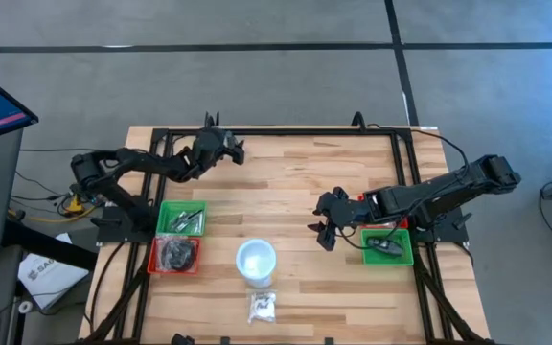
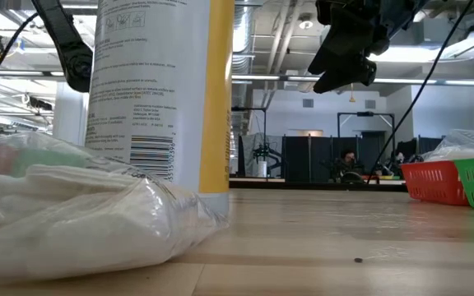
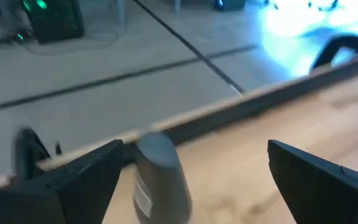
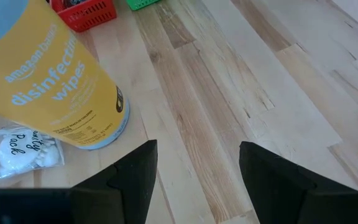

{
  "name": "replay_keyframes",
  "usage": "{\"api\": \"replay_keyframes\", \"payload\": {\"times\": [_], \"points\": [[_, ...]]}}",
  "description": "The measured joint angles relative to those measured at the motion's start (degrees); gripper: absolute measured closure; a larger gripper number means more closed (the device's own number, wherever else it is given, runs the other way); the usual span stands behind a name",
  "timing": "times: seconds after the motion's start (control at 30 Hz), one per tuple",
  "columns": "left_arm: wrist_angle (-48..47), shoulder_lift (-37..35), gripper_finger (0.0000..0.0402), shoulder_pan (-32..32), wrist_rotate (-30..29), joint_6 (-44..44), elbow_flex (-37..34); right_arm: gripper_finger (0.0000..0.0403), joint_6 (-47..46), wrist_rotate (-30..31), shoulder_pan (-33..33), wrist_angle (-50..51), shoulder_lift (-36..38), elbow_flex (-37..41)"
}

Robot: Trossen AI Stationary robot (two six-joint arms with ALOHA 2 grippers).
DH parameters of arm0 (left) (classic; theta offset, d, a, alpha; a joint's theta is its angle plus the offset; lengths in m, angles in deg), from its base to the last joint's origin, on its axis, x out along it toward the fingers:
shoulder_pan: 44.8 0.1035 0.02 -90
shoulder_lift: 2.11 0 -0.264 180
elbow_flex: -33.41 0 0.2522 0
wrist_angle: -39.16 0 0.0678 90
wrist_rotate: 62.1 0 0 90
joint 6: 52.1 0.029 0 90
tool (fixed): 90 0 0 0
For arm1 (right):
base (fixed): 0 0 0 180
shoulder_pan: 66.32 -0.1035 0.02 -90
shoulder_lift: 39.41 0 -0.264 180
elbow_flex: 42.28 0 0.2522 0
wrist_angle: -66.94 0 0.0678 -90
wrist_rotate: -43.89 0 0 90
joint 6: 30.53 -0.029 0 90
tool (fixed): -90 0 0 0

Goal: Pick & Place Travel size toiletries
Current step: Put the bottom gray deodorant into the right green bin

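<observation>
My left gripper (image 1: 230, 149) (image 3: 194, 146) hangs open by the table's far edge. In the left wrist view a small grey cylinder with a pale label (image 3: 160, 180) stands blurred between its fingers, nearer one finger; I see no touch. My right gripper (image 1: 322, 228) (image 4: 197, 146) (image 2: 336, 78) is open over bare wood right of centre, with nothing between its fingers. A clear packet of white pieces (image 1: 262, 307) (image 4: 23, 152) (image 2: 72, 222) lies flat near the front edge. Silvery sticks lie in the left green tray (image 1: 166, 206), black pieces in the red tray (image 1: 153, 257), one dark piece in the right green tray (image 1: 405, 257).
A tall yellow wipes canister with a white lid (image 1: 256, 261) (image 4: 55, 81) (image 2: 163, 90) stands upright at the table's middle front, just behind the packet. A black frame rail (image 3: 229, 109) runs along the far edge. Bare wood lies between the two arms.
</observation>
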Motion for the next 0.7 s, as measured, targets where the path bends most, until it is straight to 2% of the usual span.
{"api": "replay_keyframes", "payload": {"times": [0.37,0.7], "points": [[12.98,10.29,0.0017,-0.09,1.34,-0.62,0.01,0.0187,0.01,0.00,0.00,0.01,0.00,-0.01],[13.10,13.23,0.0017,0.55,1.22,-1.72,1.45,0.0187,0.01,0.00,0.00,0.02,0.00,-0.01]]}}
